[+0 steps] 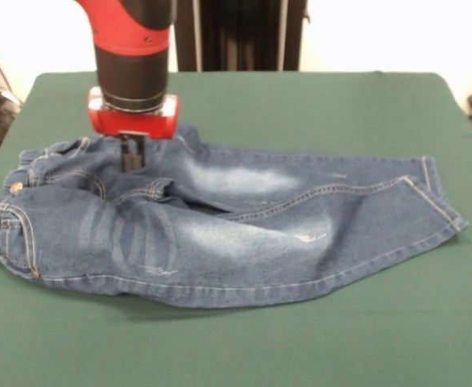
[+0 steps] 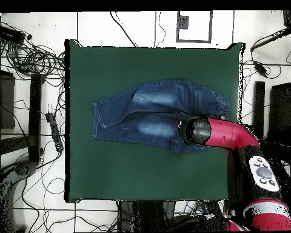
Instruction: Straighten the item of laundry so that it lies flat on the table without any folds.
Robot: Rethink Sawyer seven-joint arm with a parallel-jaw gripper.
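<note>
The item of laundry [image 1: 220, 234], a small pair of blue jeans with faded whitish patches, lies on the green table [image 1: 316, 105]. Its waistband is bunched at the left and its legs reach right, one leg lapped over the other with a crease between them. My gripper [image 1: 132, 165] comes straight down on the far half of the jeans near the crotch, its dark fingers drawn together on the denim. In the overhead view the jeans [image 2: 148, 115] lie across the table [image 2: 142, 176], and the red arm's wrist [image 2: 197, 131] covers their right part and hides the gripper.
Green cloth surrounds the jeans on all sides, widest toward the near edge in the front view. Cables and equipment [image 2: 26, 54] lie on the floor beyond the table's sides. The robot's red base [image 2: 263, 212] stands at the bottom right.
</note>
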